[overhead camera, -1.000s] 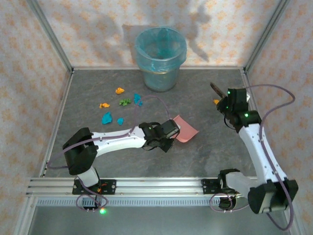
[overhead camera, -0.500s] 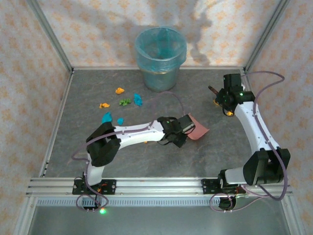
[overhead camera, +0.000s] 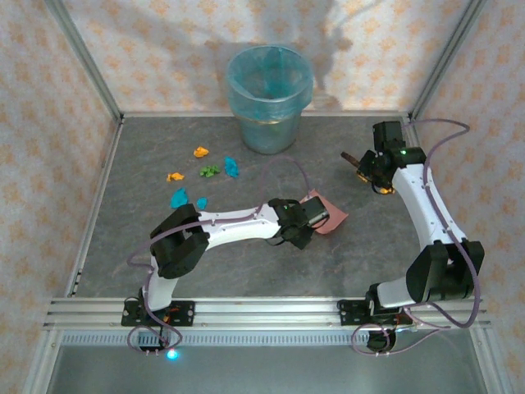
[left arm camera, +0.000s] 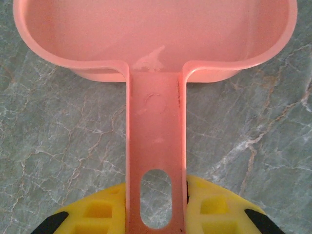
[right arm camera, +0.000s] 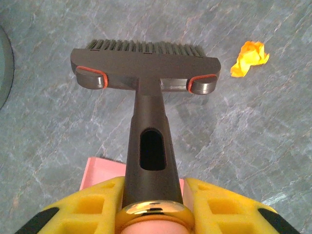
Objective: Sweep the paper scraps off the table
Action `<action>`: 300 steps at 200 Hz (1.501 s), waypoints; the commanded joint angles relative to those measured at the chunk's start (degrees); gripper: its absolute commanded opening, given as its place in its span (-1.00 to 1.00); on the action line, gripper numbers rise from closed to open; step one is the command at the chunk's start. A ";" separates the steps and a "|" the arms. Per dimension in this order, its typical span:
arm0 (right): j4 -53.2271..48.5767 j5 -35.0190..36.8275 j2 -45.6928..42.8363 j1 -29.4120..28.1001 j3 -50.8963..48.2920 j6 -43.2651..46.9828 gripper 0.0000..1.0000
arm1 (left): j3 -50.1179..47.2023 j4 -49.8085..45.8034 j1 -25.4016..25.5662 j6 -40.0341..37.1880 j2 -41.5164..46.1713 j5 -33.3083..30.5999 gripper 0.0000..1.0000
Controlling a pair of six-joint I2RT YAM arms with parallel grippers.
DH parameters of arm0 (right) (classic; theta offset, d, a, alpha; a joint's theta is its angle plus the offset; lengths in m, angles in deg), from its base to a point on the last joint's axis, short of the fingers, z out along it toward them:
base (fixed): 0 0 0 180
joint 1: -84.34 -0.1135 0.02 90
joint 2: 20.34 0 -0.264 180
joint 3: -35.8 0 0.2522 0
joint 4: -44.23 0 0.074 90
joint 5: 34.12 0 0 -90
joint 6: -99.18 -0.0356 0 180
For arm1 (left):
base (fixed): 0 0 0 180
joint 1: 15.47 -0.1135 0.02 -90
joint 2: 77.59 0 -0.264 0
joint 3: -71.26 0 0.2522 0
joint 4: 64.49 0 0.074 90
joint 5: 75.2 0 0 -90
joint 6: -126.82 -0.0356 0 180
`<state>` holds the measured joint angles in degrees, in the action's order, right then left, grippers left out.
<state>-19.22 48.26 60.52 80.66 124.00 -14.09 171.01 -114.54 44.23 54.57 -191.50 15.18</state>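
Observation:
Several paper scraps lie on the table point(overhead camera: 246, 271) at the far left: orange point(overhead camera: 201, 152), green point(overhead camera: 210, 171), blue point(overhead camera: 231, 167) and cyan point(overhead camera: 179, 198). One more orange scrap point(right arm camera: 249, 57) lies just right of the brush head. My left gripper point(overhead camera: 305, 215) point(left arm camera: 156, 209) is shut on the handle of the pink dustpan point(overhead camera: 330, 216) point(left arm camera: 156, 39), which rests mid-table with its mouth facing right. My right gripper point(overhead camera: 375, 168) point(right arm camera: 155, 204) is shut on the handle of a dark brush point(overhead camera: 351, 157) point(right arm camera: 145, 73), held over the table at the far right.
A translucent blue-lined bin point(overhead camera: 269, 97) stands at the back centre against the wall. Aluminium frame rails edge the table on all sides. Bare table lies between the dustpan and the brush. The left arm stretches across the middle of the table.
The left arm has carried the dustpan to the right, away from the scraps. The right arm has turned a little, and the brush head has swung left.

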 commanded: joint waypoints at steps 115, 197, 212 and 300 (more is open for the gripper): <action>-11.58 -13.64 -27.76 -7.92 -9.61 -5.54 -1.00 | -3.31 0.47 0.09 -0.95 0.76 -5.64 -1.00; -7.74 7.09 -24.29 -4.99 -5.78 -4.31 -1.00 | -3.80 0.48 0.15 -0.71 1.31 -5.04 -1.00; -7.33 11.72 -21.53 -2.20 -4.04 -3.34 -1.00 | -3.91 0.53 0.11 -0.72 1.33 -4.94 -1.00; 0.75 9.06 -7.38 10.42 -1.67 -6.05 -1.00 | -3.29 0.03 0.19 -0.54 0.70 -3.31 -1.00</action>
<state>-22.72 59.67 51.03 89.10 120.52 -18.26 168.08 -113.12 44.19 54.33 -191.50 11.42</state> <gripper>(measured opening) 0.296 0.230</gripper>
